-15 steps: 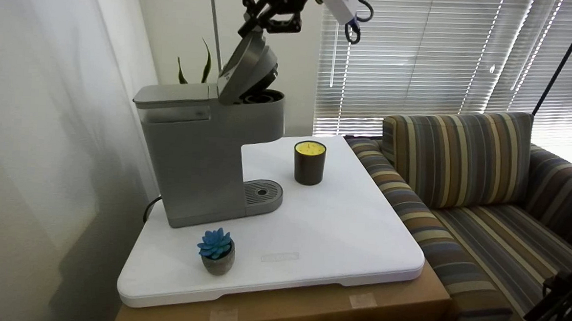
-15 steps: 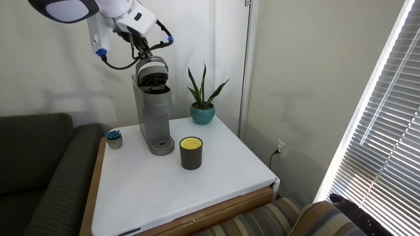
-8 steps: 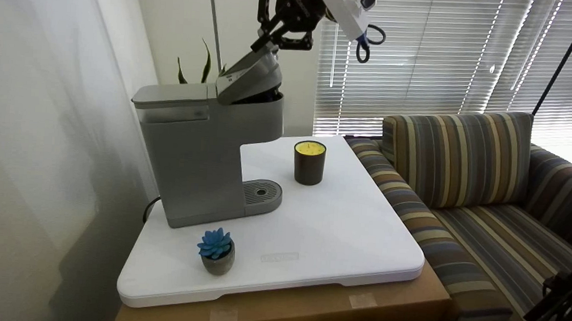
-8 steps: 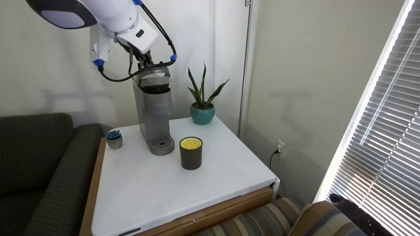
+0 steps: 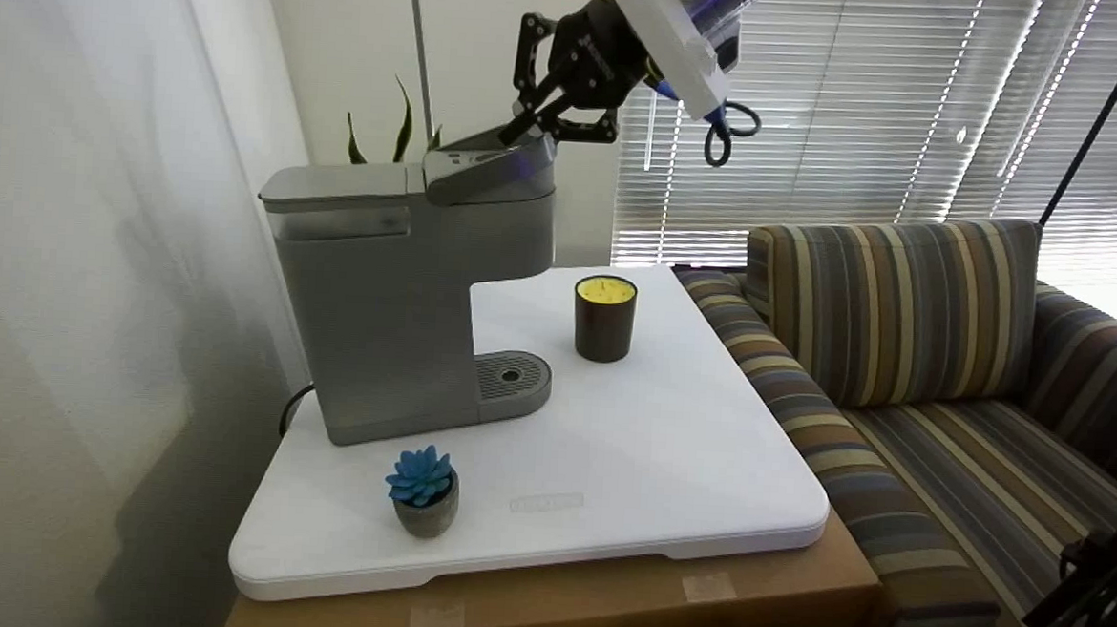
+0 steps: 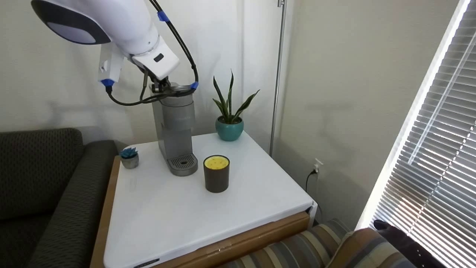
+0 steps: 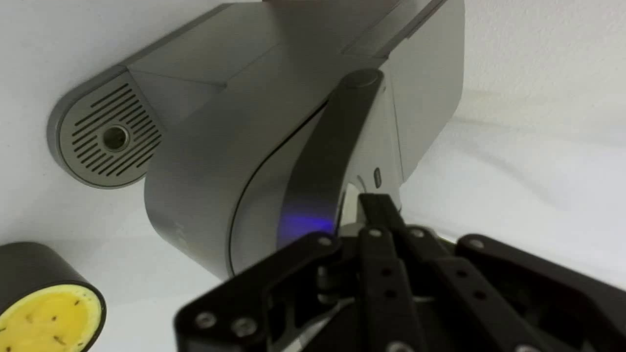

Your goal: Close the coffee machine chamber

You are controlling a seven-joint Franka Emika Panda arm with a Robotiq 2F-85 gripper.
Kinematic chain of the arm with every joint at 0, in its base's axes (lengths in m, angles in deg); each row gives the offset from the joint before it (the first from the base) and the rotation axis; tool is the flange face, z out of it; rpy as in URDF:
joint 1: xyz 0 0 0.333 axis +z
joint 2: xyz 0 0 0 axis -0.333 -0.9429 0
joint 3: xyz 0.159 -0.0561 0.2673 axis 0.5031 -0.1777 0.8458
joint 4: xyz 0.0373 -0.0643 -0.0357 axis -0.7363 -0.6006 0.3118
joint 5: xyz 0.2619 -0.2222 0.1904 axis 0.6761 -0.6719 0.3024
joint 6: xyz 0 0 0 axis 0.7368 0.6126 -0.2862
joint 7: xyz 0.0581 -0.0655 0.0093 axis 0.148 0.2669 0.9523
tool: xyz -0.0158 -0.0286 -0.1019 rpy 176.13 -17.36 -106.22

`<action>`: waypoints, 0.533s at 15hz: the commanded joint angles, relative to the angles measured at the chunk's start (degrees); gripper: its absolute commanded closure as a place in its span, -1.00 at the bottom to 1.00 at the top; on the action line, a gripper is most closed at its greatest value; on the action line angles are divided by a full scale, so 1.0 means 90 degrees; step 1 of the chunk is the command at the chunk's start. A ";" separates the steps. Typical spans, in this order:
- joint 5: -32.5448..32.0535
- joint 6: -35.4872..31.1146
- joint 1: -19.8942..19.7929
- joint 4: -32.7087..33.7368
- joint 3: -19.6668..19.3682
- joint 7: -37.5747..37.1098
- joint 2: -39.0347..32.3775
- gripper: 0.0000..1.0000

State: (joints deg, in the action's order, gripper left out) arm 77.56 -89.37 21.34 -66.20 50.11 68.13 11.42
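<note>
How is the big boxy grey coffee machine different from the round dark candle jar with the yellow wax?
The boxy matte grey coffee machine is much taller than the round dark brown candle jar. The machine has a broad flat side, while the jar is curved. At its front top the machine has a grey lid, which looks shut; the jar is open on top, showing yellow wax. Both stand upright on the white tabletop.

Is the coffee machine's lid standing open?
No, in an exterior view the lid lies down on the coffee machine, with only a thin seam showing between them.
</note>
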 commanded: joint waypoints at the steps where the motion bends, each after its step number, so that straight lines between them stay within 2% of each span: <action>1: 0.0188 0.0192 -0.0100 -0.0094 0.0049 0.0263 0.0020 0.99; 5: 0.0164 0.0193 -0.0064 -0.0069 0.0074 0.0328 0.0106 0.99; 8: 0.0635 0.0297 -0.0184 -0.0068 0.0142 0.0489 0.0039 0.99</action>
State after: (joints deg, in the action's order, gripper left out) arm 78.48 -88.46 21.43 -66.11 50.47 69.04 11.64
